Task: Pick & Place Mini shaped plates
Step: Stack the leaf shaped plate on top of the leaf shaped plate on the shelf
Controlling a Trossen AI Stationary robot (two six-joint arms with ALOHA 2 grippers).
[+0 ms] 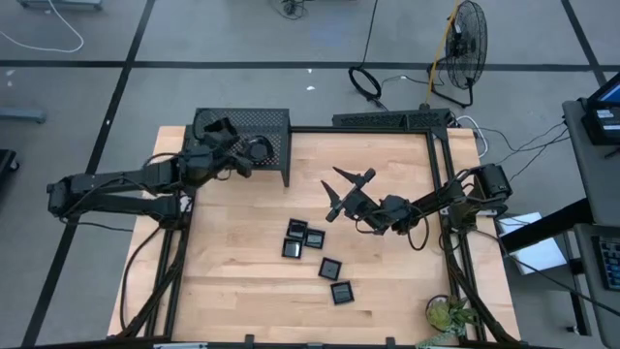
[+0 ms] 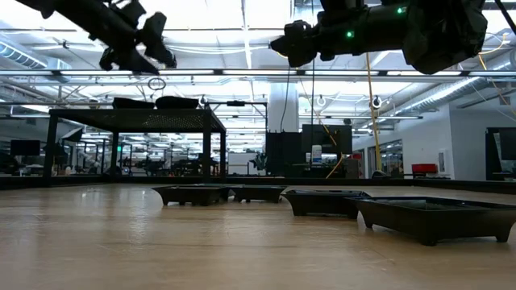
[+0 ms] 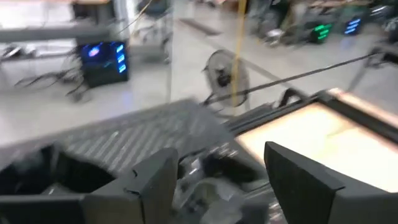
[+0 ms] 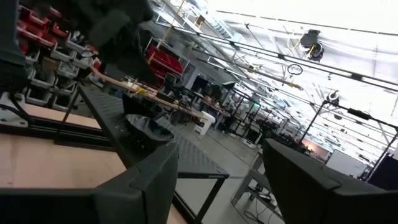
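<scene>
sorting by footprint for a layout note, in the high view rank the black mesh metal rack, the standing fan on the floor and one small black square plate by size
1. black mesh metal rack
2. standing fan, though it stands on the floor, farther from the camera
3. small black square plate, clearly the smallest

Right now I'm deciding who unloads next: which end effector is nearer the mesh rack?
Left. The left end effector hangs open over the mesh rack. The right end effector, open too, hangs over mid-table, away from the rack.

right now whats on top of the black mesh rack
On the mesh rack, the low view shows two dark dishes. The left gripper hovers open above it, hiding part of the top from overhead, so any more dishes cannot be seen.
</scene>
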